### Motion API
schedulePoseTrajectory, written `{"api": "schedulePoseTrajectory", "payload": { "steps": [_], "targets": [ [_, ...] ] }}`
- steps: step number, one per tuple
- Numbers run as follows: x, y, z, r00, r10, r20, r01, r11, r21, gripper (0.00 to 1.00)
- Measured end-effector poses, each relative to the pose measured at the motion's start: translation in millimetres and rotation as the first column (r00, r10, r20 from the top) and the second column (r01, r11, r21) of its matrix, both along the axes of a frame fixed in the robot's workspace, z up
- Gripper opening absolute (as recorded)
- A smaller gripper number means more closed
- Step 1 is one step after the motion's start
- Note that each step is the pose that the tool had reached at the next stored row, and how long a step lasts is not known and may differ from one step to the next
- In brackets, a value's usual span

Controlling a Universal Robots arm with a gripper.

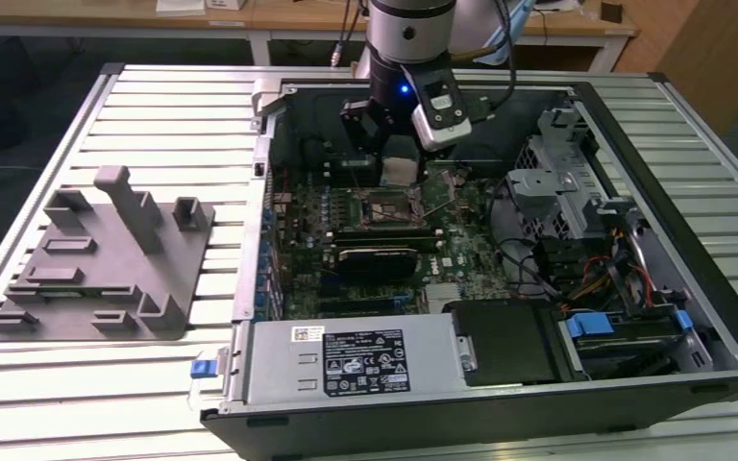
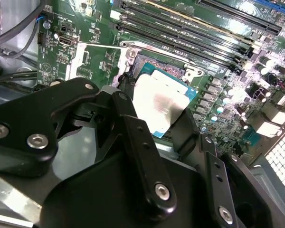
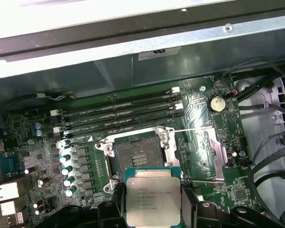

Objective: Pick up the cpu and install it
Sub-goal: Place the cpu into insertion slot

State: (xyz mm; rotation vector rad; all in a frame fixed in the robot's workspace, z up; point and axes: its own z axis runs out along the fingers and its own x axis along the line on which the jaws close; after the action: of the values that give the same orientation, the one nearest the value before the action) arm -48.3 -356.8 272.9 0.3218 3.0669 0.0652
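The cpu (image 1: pixel 399 171), a flat square chip with a silvery top and a green rim, hangs inside the open computer case. My gripper (image 1: pixel 402 161) is shut on it, a black finger (image 3: pixel 116 195) pressing each side. In the first wrist view the cpu (image 3: pixel 153 199) sits just short of the open black socket (image 3: pixel 138 154), not touching it. The socket's metal load plate (image 3: pixel 206 151) is swung open to one side. In the second wrist view the cpu (image 2: pixel 159 104) tilts above the socket frame (image 2: pixel 133 52), with my gripper (image 2: pixel 156 114) closed around it.
The green motherboard (image 1: pixel 472 254) fills the case floor, with memory slots (image 3: pixel 118 114) beside the socket. A power supply (image 1: pixel 343 360) sits at the bottom centre of the exterior view; a drive cage (image 1: pixel 575 182) and loose cables (image 1: pixel 600 274) crowd the right. A grey fixture (image 1: pixel 100 259) stands on the slatted table at the left.
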Motion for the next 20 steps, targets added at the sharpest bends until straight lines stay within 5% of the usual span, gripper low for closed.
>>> {"api": "schedulePoseTrajectory", "payload": {
  "steps": [20],
  "targets": [
    [0.0, 0.0, 0.0, 0.9968, -0.080, 0.0000, 0.080, 0.9968, 0.0000, 0.55]
  ]
}}
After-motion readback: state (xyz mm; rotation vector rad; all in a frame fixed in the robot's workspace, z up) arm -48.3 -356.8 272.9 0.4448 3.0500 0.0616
